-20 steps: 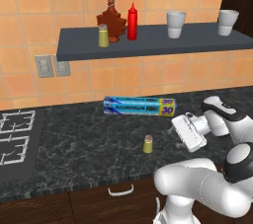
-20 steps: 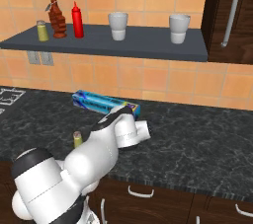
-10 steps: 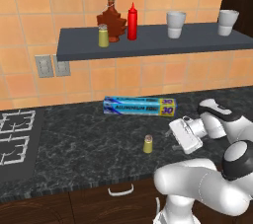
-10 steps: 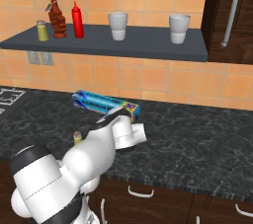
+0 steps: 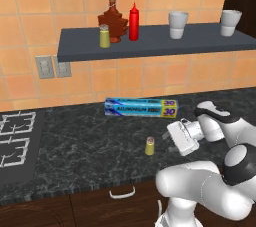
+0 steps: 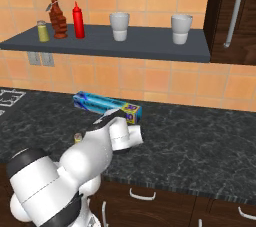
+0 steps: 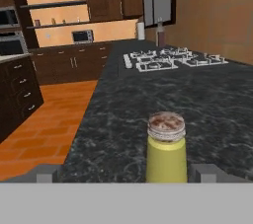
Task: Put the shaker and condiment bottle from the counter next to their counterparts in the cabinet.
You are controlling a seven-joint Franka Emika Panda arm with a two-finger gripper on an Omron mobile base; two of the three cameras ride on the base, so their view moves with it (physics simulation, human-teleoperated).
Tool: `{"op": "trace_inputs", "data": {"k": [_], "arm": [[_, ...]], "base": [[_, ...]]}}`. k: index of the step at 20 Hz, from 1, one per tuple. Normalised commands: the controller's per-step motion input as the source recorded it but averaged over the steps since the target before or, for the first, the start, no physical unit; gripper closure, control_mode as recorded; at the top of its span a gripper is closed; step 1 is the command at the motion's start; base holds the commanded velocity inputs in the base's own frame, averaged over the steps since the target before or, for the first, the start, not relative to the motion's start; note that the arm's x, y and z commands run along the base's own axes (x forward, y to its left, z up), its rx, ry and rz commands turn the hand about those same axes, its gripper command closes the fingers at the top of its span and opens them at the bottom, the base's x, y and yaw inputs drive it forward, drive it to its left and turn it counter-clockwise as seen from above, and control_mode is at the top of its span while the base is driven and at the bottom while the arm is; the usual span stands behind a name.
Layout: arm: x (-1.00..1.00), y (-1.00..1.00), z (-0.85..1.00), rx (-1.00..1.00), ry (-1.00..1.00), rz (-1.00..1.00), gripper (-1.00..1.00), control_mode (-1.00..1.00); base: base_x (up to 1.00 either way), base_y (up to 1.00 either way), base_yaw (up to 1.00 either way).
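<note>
The olive-yellow shaker [image 5: 149,146] stands upright on the speckled black counter [image 5: 75,151], in front of the foil box. My gripper [image 5: 172,138] hovers just right of it, open and pointing at it. In the hand view the shaker [image 7: 166,149] sits close ahead, between the two fingertips [image 7: 45,171] and nearer the right one, untouched. The red condiment bottle [image 5: 133,22] stands on the cabinet shelf [image 5: 190,41] beside the counterparts: a maple-leaf bottle [image 5: 112,21] and a second shaker [image 5: 104,36]. In the right base view my arm hides most of the counter shaker [image 6: 78,136].
A blue foil box [image 5: 140,107] lies behind the shaker. Two white cups [image 5: 178,24] [image 5: 230,22] stand on the right part of the shelf. A gas stove [image 5: 15,138] fills the counter's left end. A dark tall cabinet [image 6: 235,11] rises at far right.
My hand has moved a little left and down towards the counter shaker. The jaws stay open and nothing else has moved.
</note>
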Motion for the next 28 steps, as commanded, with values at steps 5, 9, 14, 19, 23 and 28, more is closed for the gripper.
{"op": "trace_inputs", "data": {"k": [5, 9, 14, 19, 23, 28], "arm": [[0.25, 0.00, -0.20, 0.00, 0.02, 0.00, -1.00, -1.00], [0.24, 0.00, -0.24, 0.00, 0.00, 0.00, -1.00, -1.00], [0.06, 0.00, -0.02, 0.00, 0.00, 0.00, -1.00, -1.00], [0.18, 0.00, -0.04, 0.00, 0.01, 0.00, -1.00, -1.00], [0.00, 0.00, -0.01, 0.00, 0.00, 0.00, -1.00, -1.00], [-0.05, 0.03, 0.00, 0.00, 0.00, -0.01, -1.00, -1.00]], "base": [[0.00, 0.00, 0.00], [0.00, 0.00, 0.00], [0.00, 0.00, 0.00], [0.00, 0.00, 0.00], [0.00, 0.00, 0.00], [0.00, 0.00, 0.00]]}}
